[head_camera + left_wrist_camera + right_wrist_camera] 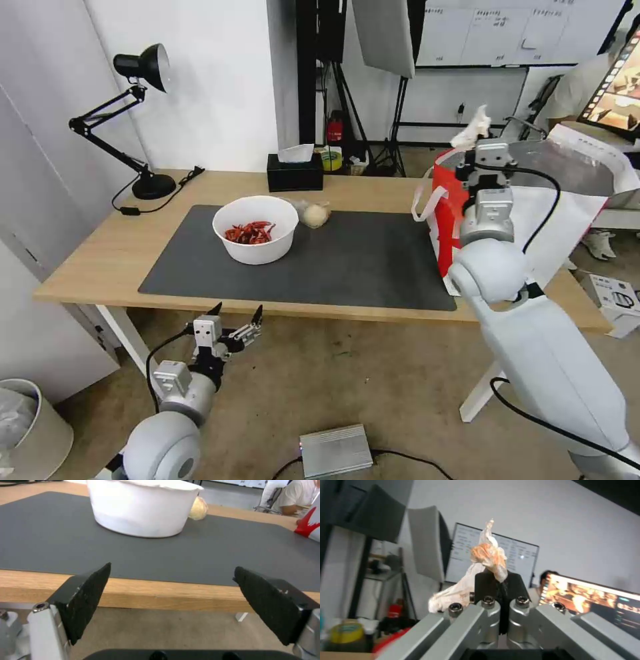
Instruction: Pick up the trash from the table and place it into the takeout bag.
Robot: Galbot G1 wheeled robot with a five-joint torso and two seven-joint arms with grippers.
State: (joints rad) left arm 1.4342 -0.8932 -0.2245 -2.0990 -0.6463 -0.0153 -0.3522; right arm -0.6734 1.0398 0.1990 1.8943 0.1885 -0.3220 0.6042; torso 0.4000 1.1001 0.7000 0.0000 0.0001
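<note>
My right gripper (pixel 481 140) is raised above the near rim of the takeout bag (pixel 573 200), shut on a crumpled white tissue (pixel 472 129). The right wrist view shows that tissue (pixel 486 555), stained orange, pinched between the black pads (pixel 486 582). A white bowl (pixel 255 228) of red chilli scraps sits on the dark mat (pixel 347 267), with a clear bag holding a pale bun (pixel 314 214) just behind it. My left gripper (pixel 237 315) hangs open just in front of the table's front edge (pixel 267 305); from its wrist I see the bowl (pixel 143 507) and bun (pixel 198 508) across the mat.
A black tissue box (pixel 295 172) stands at the table's back edge and a black desk lamp (pixel 137 120) at the back left. On the floor are a grey metal unit (pixel 335 450), a pale bin (pixel 30 427) and a white box (pixel 617 303).
</note>
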